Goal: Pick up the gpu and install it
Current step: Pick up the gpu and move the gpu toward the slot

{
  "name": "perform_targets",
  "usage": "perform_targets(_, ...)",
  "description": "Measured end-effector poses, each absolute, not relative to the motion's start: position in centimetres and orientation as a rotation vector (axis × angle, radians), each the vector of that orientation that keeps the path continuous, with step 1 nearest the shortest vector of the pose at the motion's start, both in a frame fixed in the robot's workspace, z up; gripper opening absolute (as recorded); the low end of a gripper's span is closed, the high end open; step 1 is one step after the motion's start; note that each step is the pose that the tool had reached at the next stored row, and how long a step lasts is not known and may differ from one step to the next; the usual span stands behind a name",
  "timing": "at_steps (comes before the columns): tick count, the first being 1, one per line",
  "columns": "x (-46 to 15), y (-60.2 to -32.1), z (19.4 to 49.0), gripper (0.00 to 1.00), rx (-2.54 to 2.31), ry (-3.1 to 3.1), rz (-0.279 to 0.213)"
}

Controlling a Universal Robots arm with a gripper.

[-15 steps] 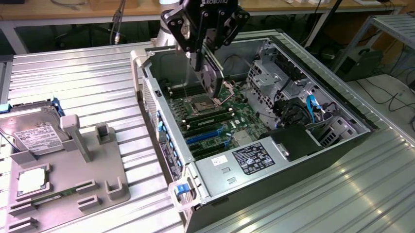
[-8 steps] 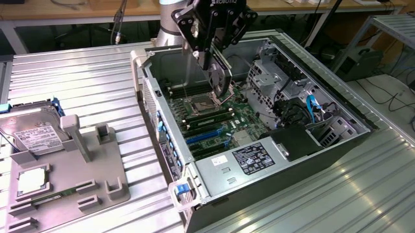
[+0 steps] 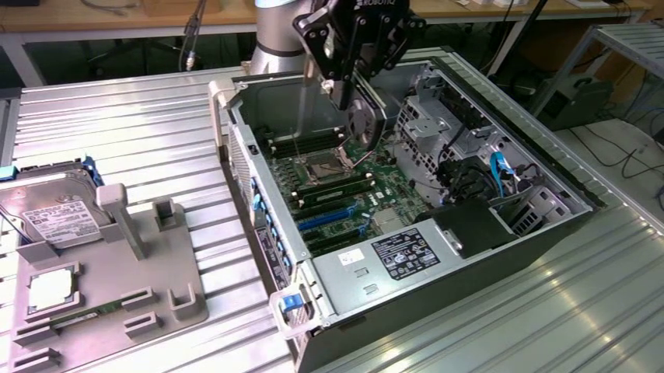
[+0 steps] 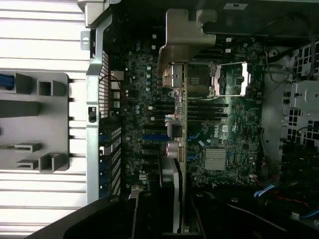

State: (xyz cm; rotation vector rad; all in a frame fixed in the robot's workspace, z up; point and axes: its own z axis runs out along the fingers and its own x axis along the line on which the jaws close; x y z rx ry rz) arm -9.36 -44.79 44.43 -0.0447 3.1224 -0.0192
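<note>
Exterior view, from where I stand: the tool hangs over the open computer case, its fingers clamped on the upper edge of the gpu. The card is held on edge above the motherboard, clear of it as far as I can tell. I judge this upright hold is meant to bring its lower edge down into a slot. The blue slots lie along the board by the case's perforated side wall.

On the wrist view the card is a thin green line with a black cooler on one face, and its bent silver bracket is plain sheet metal. The case lies on its side on the ribbed, shiny counter, so the board faces up. A matt grey holder near the counter's edge on the exterior view's left carries a hard drive.
</note>
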Motion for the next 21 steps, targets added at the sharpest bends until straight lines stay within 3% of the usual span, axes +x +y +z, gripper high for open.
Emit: perform_targets(21, -5.8, -44.8, 44.4, 0.28, -0.045, 3.122, -0.019)
